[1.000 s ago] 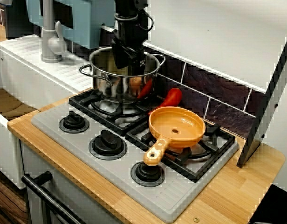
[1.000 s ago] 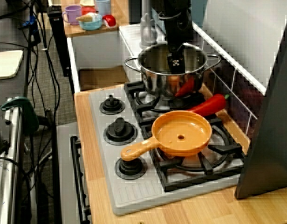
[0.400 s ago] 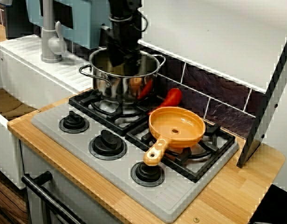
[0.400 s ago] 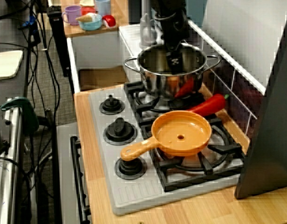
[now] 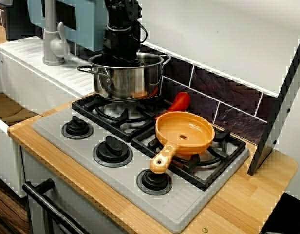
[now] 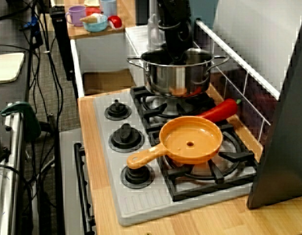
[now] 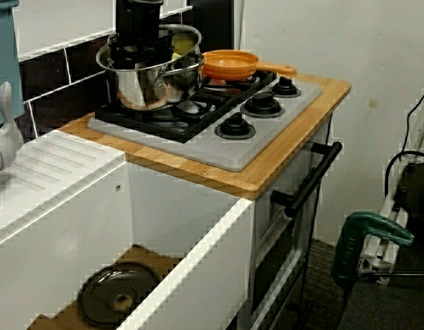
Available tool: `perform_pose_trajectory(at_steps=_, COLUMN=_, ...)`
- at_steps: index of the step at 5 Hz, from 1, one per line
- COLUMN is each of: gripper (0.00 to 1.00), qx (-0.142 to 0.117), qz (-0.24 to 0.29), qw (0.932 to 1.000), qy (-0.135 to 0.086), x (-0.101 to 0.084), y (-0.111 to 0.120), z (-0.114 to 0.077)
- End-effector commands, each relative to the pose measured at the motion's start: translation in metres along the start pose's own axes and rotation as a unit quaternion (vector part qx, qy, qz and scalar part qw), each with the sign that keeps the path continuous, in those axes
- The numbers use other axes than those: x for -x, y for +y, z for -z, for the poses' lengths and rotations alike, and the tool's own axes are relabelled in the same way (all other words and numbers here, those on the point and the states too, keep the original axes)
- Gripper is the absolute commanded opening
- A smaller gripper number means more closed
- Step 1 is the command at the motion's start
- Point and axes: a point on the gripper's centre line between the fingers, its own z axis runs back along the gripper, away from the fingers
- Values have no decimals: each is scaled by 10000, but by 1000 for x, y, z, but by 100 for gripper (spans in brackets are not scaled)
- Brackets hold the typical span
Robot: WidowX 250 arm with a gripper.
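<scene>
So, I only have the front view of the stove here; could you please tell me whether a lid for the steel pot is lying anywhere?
Observer: Yes, the sink-side view shows a dark round lid lying flat in the bottom of the white sink basin, apart from the shiny steel pot that the black tool reaches into.
Operator: Thank you. What stands beyond that basin?
Observer: The view from the stove's right end shows a wooden shelf holding a purple mug and a light blue bowl.
</scene>
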Motion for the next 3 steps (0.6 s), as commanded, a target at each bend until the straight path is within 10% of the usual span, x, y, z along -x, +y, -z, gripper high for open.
perform_pose_trajectory(at_steps=1, gripper=0, qx=-151, qz=-163, qw=9997, qy=-131, x=2, y=1, z=-14)
perform_pose_trajectory(at_steps=3, gripper=0, qx=-20, qz=-225, qw=9997, qy=-122, x=-1, y=5, z=-28)
